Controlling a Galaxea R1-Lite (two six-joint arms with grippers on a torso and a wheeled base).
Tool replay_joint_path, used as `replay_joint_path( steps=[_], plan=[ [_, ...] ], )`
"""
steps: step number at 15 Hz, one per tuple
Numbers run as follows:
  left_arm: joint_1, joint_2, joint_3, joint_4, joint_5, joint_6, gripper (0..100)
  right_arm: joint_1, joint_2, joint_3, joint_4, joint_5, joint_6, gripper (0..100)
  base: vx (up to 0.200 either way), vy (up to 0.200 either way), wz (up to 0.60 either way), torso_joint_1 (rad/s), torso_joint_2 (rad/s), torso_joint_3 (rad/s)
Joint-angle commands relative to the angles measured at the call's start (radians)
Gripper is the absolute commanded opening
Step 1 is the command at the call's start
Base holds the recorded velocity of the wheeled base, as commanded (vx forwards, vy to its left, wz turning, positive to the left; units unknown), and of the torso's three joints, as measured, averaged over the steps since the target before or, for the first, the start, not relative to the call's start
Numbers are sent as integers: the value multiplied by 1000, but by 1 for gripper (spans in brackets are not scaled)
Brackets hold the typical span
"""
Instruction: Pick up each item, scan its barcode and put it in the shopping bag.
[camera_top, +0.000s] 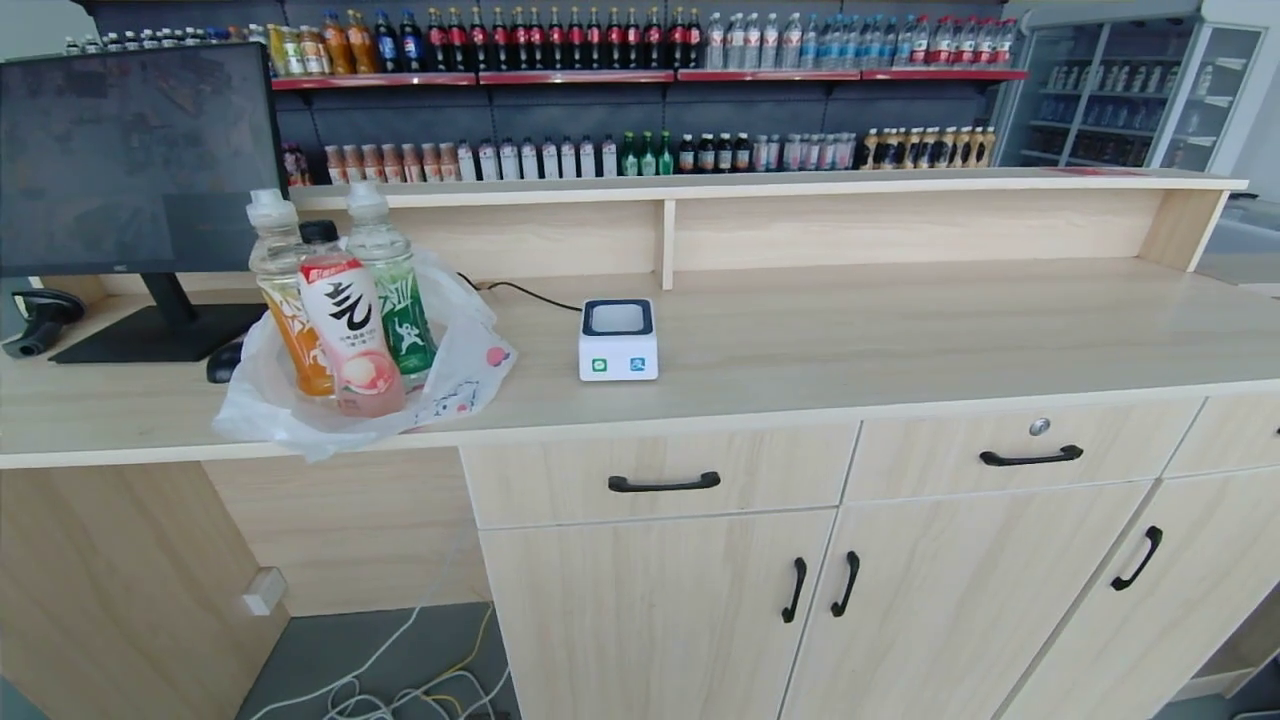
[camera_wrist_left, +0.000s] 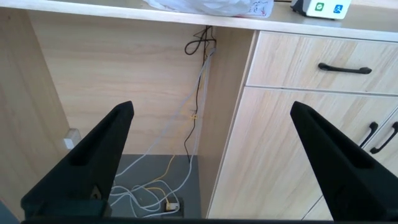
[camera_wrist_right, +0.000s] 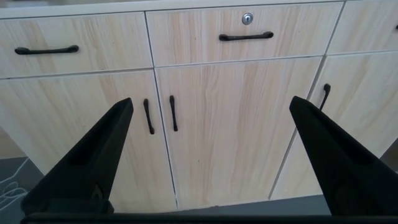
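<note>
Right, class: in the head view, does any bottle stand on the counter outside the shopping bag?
No: all three bottles stand upright inside the white shopping bag, to the left of the scanner.

The left gripper (camera_wrist_left: 211, 107) hangs below the countertop (camera_wrist_left: 74, 6), its two black fingers (camera_wrist_left: 93, 162) spread wide with nothing between them. At the countertop's edge lies the white shopping bag (camera_wrist_left: 208, 6), with a white scanner (camera_wrist_left: 320, 7) near it. Under the countertop, a drawer (camera_wrist_left: 298, 59) with a black handle sits next to an open recess, where cables (camera_wrist_left: 198, 87) hang down to the grey floor (camera_wrist_left: 140, 177).
</note>
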Motion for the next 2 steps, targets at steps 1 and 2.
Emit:
replay_joint_path(
  steps=[1, 2],
  plan=[
    [0, 0, 0, 0, 1, 0, 100, 0, 2, -1, 0, 0, 0, 100, 0, 0, 0, 0, 0, 0],
    [0, 0, 0, 0, 1, 0, 100, 0, 2, 0, 0, 0, 0, 100, 0, 0, 0, 0, 0, 0]
  ],
)
